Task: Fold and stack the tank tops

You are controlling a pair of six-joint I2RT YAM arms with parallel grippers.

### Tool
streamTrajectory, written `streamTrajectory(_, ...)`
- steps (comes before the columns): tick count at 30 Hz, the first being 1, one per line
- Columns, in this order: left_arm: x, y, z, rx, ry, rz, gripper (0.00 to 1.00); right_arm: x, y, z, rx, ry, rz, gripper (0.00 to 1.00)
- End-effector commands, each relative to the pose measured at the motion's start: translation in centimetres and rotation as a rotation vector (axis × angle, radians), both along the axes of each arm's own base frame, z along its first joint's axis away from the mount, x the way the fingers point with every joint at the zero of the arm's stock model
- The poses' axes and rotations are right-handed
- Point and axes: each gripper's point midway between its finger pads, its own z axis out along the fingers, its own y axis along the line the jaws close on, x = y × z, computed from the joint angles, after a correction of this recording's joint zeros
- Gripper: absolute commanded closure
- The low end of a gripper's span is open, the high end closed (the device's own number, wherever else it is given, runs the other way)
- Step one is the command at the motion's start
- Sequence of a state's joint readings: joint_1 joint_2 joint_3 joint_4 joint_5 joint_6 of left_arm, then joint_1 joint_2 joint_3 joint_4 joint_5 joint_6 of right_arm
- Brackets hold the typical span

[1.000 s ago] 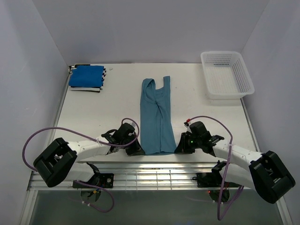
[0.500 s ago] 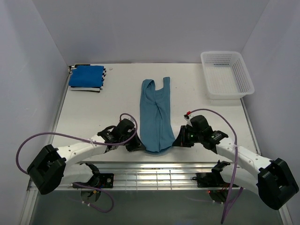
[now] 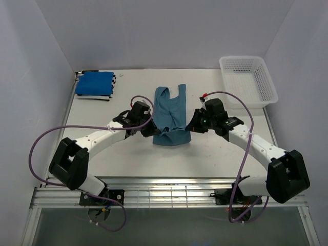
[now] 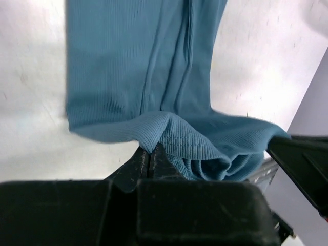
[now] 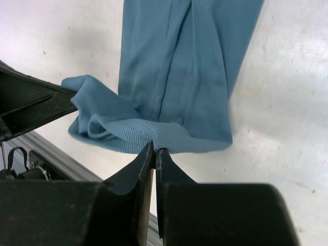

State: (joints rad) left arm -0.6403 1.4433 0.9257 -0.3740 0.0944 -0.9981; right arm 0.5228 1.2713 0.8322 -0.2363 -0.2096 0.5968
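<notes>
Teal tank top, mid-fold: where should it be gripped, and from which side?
By its two hem corners, one per arm, each approached from its own outer side. The teal tank top lies long and narrow, straps far, so the left gripper and right gripper, shut there, can carry the hem over evenly.

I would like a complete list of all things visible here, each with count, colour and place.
teal tank top: one, muted teal-blue, table centre, near hem lifted
blue tank top: one, royal blue, folded, far left corner
striped tank top: one, black-and-white, folded under the blue one
basket: one, white mesh, far right corner
table: one, white, under everything
left gripper: one, black, shut on teal hem
right gripper: one, black, shut on teal hem
</notes>
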Motion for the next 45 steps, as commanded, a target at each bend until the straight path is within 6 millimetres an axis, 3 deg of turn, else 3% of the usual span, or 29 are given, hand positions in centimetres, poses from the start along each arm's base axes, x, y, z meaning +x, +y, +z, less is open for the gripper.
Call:
streamTrajectory(1, 3.8, 0.4, 1.7, -0.007, -0.061, -0.01, 1.0, 3.9, 0.2, 2.2, -0.024, -0.105, 0.001, 0.92)
streamTrajectory(2, 4.8, 0.9, 1.0, 0.007, -0.055, -0.004, 1.0, 4.9, 0.4, 3.0, -0.02, -0.127, -0.004, 0.92)
streamTrajectory(3, 5.8, 0.6, 1.7, -0.007, -0.078, -0.006, 1.0, 5.5, 0.4, 3.2, -0.023, -0.13, -0.008, 0.92)
streamTrajectory(8, 8.9, 0.7, 1.1, 0.008, -0.091, -0.027, 1.0, 8.8, 0.4, 1.9, -0.019, -0.1, -0.001, 0.92)
streamTrajectory(9, 9.4, 0.7, 0.3, 0.023, -0.086, -0.039, 1.0, 9.5, 0.6, 2.4, -0.011, -0.113, 0.002, 0.92)
streamTrajectory(10, 10.2, 0.5, 0.8, 0.023, -0.104, -0.043, 1.0, 9.9, 0.7, 1.5, -0.015, -0.094, 0.012, 0.92)
streamTrajectory(12, 11.2, 0.7, 0.4, 0.042, -0.116, -0.06, 1.0, 11.0, 1.1, 2.0, -0.011, -0.115, 0.025, 0.92)
streamTrajectory(13, 11.5, 0.6, -0.6, 0.057, -0.102, -0.07, 1.0, 11.5, 1.1, 1.3, -0.011, -0.103, 0.032, 0.92)
streamTrajectory(14, 12.2, 0.4, -0.2, 0.051, -0.119, -0.077, 1.0, 12.0, 1.2, 1.4, -0.007, -0.11, 0.03, 0.92)
streamTrajectory(16, 12.8, 0.4, -1.3, 0.065, -0.103, -0.092, 1.0, 13.0, 1.6, 1.2, 0.002, -0.123, 0.049, 0.92)
streamTrajectory(21, 15.0, 1.2, -1.4, 0.081, -0.124, -0.069, 1.0, 15.3, 1.5, -0.3, -0.013, -0.109, 0.045, 0.92)
streamTrajectory(26, 15.9, 2.1, -3.4, 0.076, -0.075, -0.066, 1.0, 17.1, 1.6, -1.4, -0.002, -0.086, 0.044, 0.92)
streamTrajectory(27, 16.0, 2.0, -3.6, 0.068, -0.069, -0.076, 0.98, 17.3, 1.6, -1.7, -0.002, -0.076, 0.042, 0.92)
streamTrajectory(29, 16.4, 1.6, -3.2, 0.051, -0.082, -0.109, 0.81, 17.7, 1.3, -2.4, -0.004, -0.053, 0.027, 0.91)
streamTrajectory(30, 16.5, 1.3, -3.1, 0.045, -0.089, -0.126, 0.6, 17.8, 1.2, -2.7, -0.009, -0.047, 0.018, 0.87)
streamTrajectory(31, 16.7, 0.9, -2.4, 0.029, -0.103, -0.144, 0.49, 18.0, 1.0, -2.8, -0.016, -0.048, 0.006, 0.8)
streamTrajectory(32, 16.8, 0.8, -2.0, 0.03, -0.121, -0.161, 0.41, 18.2, 1.0, -2.4, -0.015, -0.058, 0.01, 0.63)
streamTrajectory(33, 16.9, 0.7, -1.4, 0.023, -0.138, -0.166, 0.29, 18.3, 1.1, -2.1, -0.015, -0.066, 0.014, 0.52)
streamTrajectory(35, 16.8, 0.7, -0.6, 0.018, -0.157, -0.174, 0.21, 18.1, 0.9, -1.6, -0.02, -0.071, 0.016, 0.36)
streamTrajectory(37, 16.3, 0.8, 0.6, 0.009, -0.177, -0.178, 0.11, 17.5, 0.5, -1.0, -0.032, -0.086, 0.021, 0.28)
streamTrajectory(39, 15.6, 1.0, 1.4, 0.005, -0.183, -0.167, 0.03, 16.1, -0.1, -0.8, -0.046, -0.088, 0.028, 0.25)
streamTrajectory(40, 15.1, 1.4, 2.8, 0.0, -0.206, -0.156, 0.02, 15.5, -0.3, -0.8, -0.051, -0.084, 0.032, 0.23)
streamTrajectory(42, 13.2, 2.3, 1.8, 0.007, -0.172, -0.138, 0.02, 13.7, -0.8, -0.2, -0.045, -0.087, 0.042, 0.19)
streamTrajectory(43, 12.3, 2.4, 1.7, 0.002, -0.159, -0.132, 0.02, 11.6, -1.0, -1.9, -0.042, -0.034, 0.062, 0.18)
streamTrajectory(44, 10.6, 3.1, 1.3, 0.003, -0.142, -0.126, 0.02, 10.4, -1.1, -2.4, -0.031, -0.014, 0.068, 0.18)
streamTrajectory(45, 9.7, 3.4, 1.1, 0.005, -0.132, -0.118, 0.02, 9.4, -0.8, -1.6, 0.005, -0.03, 0.089, 0.17)
